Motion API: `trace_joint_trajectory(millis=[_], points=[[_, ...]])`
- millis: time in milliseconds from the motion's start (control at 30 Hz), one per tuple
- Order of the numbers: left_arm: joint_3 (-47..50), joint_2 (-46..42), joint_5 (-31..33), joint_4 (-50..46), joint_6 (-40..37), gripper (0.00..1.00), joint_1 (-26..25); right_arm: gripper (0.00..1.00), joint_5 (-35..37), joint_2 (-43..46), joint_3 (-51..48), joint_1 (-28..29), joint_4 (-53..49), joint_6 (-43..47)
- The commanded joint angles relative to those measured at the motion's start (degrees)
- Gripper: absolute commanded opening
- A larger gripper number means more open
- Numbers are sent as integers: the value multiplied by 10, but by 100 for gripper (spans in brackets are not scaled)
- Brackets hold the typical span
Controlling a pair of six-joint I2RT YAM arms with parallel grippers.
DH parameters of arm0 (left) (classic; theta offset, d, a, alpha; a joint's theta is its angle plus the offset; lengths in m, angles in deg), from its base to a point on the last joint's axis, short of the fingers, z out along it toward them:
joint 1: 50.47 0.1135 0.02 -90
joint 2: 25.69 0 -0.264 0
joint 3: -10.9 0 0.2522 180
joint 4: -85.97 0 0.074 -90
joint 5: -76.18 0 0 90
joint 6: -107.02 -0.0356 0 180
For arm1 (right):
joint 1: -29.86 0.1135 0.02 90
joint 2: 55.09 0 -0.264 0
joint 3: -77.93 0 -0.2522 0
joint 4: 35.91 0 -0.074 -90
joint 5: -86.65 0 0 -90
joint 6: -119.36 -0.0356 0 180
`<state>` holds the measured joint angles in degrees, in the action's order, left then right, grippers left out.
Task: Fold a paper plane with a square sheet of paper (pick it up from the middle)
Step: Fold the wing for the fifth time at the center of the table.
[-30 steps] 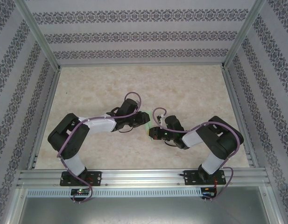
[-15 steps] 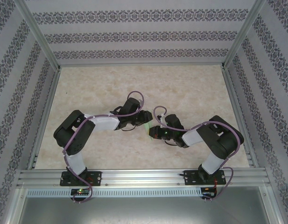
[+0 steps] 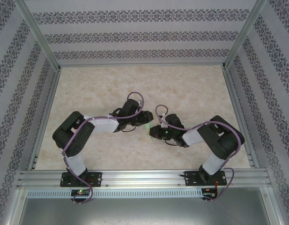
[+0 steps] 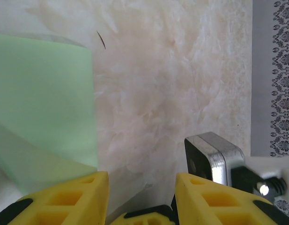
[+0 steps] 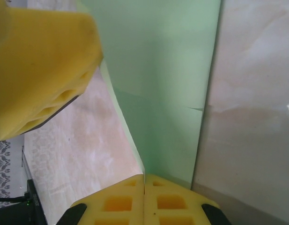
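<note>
The right gripper (image 5: 144, 180) is clenched, its yellow pads pinching one edge of the creased green paper (image 5: 158, 70). The left gripper (image 4: 140, 187) stands parted with nothing between its fingers, the paper just beside it. The paper is at the middle of the marbled table (image 4: 181, 70), between both arms.

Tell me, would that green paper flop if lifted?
Probably floppy: the paper looks thin, and its folded layers show through. Likely very light, since the right end effector grips it with a fingertip pinch alone. The creases may stiffen it slightly.
</note>
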<state>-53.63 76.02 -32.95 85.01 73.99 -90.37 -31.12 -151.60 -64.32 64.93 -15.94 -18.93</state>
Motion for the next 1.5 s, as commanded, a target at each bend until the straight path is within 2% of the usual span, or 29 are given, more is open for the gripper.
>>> trace_joint_trajectory(millis=[0, 133, 400, 667, 867, 967, 1167, 1267, 1333, 1400, 1467], points=[[23, -43, 27, 30, -12, 43, -6, 0, -5, -15, -9, 1, -8, -17], [57, -60, 30, 73, -3, 43, -6, 0, -4, -16, -11, 0, 0, -7], [33, -19, 10, 68, -9, 41, -6, 0, 9, -14, -22, 0, 11, -19], [22, 24, -12, 110, -1, 41, -7, 0, 3, -16, -19, -1, 5, -18], [36, 49, -4, 124, 11, 42, -8, 0, 3, -10, -16, 0, -2, -19], [41, 57, 5, 119, 10, 41, -10, 6, 5, -1, -11, -1, -20, -18], [72, 45, 21, 107, -3, 41, -14, 8, 24, 40, 0, 1, -87, -1], [65, 49, 14, 108, -12, 41, -14, 13, 28, 56, 5, 4, -118, 5], [58, 54, 9, 110, -12, 41, -14, 13, 22, 68, 9, 6, -131, 9], [52, 56, 12, 100, -12, 41, -14, 21, 31, 86, 9, 7, -153, 12], [56, 53, 17, 101, -10, 41, -15, 20, 39, 107, 8, 6, -178, 21]])
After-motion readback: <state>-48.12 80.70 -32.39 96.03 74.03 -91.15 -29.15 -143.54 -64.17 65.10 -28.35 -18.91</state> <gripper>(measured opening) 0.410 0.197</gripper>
